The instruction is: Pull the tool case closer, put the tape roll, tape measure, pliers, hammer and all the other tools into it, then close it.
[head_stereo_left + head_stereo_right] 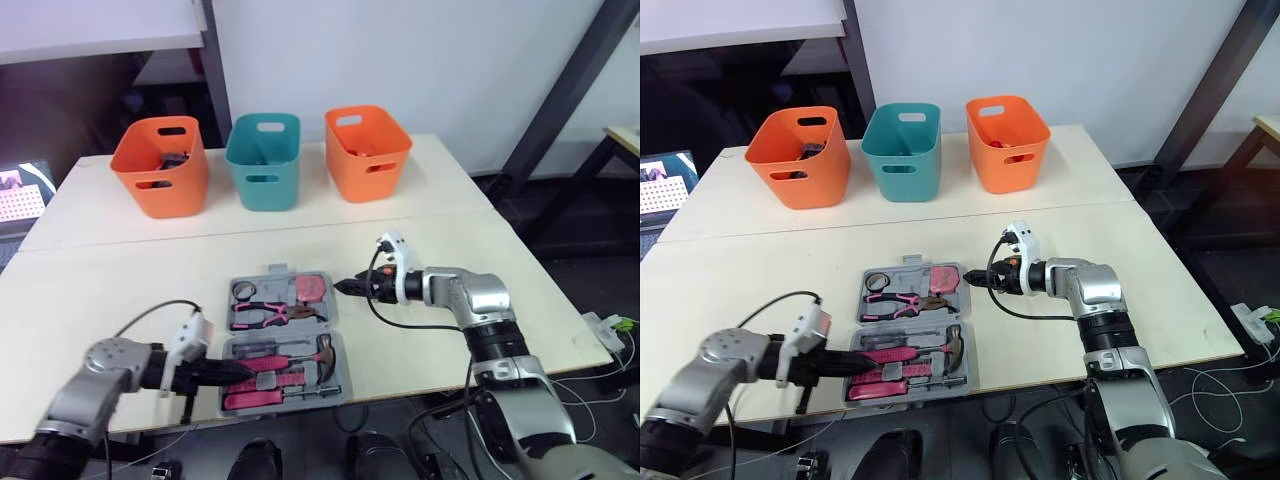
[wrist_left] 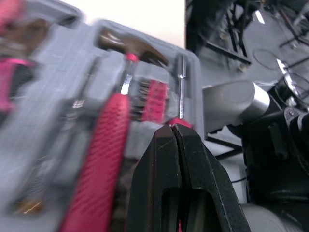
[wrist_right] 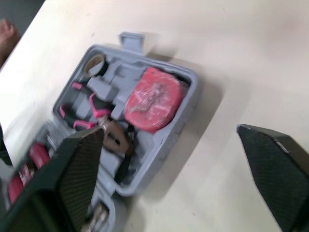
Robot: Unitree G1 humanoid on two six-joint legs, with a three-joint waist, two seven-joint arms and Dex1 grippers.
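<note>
Tool case (image 1: 278,272) lies open, left gripper (image 1: 243,371) pinched over it, right gripper (image 1: 344,287) spread.

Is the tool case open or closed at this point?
Open: the tool case lies flat with both halves spread, pliers, tape measure and hammer exposed in their slots.

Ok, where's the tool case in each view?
Left eye view: tool case open at the table near edge, left pincer over it, right pincer beside.
Right eye view: tool case, same spot.
Left wrist view: tool case just beyond the shut left pincer.
Right wrist view: tool case ahead of the open right pincer.
Landmark: hammer in its near half.
</note>
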